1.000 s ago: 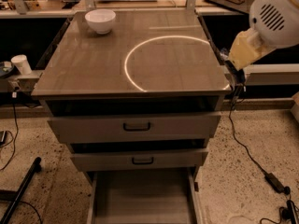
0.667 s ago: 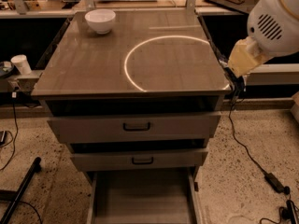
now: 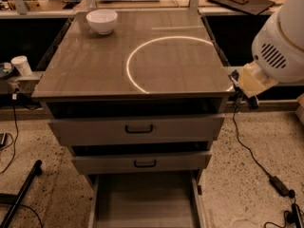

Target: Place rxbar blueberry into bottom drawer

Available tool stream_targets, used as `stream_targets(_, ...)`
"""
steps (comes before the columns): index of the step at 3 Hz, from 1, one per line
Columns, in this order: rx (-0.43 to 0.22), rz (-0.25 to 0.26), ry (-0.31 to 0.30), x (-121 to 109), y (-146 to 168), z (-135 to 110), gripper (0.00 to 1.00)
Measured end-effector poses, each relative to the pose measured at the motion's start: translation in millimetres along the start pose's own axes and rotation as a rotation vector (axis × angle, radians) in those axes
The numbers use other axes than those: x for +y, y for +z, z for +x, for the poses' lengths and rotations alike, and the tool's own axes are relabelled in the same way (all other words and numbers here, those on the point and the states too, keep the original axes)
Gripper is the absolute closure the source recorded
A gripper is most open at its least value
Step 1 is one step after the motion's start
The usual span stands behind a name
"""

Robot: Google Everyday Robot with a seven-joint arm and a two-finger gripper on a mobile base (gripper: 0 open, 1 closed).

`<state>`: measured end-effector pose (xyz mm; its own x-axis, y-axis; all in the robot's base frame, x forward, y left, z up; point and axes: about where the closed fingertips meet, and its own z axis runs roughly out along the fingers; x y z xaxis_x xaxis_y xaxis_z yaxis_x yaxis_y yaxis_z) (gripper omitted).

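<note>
Cabinet top (image 3: 95, 65), right edge: the gripper (image 3: 243, 98) hangs just beside it. Whether it is open or closed cannot be told, nor whether it holds the rxbar blueberry. Bottom drawer (image 3: 142, 198) stands pulled out. White bowl (image 3: 101, 21) sits at the far-left corner.

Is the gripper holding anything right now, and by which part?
Cannot tell. The gripper hangs off the cabinet's right front corner, mostly hidden under the arm; no rxbar blueberry shows clearly.

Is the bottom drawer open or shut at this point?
Open: the bottom drawer is pulled out beyond the two drawers above, its floor showing. The pincer is at the right edge of the cabinet top.
</note>
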<state>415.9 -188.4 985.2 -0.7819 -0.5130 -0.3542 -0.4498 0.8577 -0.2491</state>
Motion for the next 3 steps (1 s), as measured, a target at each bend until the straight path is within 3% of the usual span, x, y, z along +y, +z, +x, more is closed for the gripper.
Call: stream_targets(3,0.072,0.109,-0.049,14,31,39,1.00)
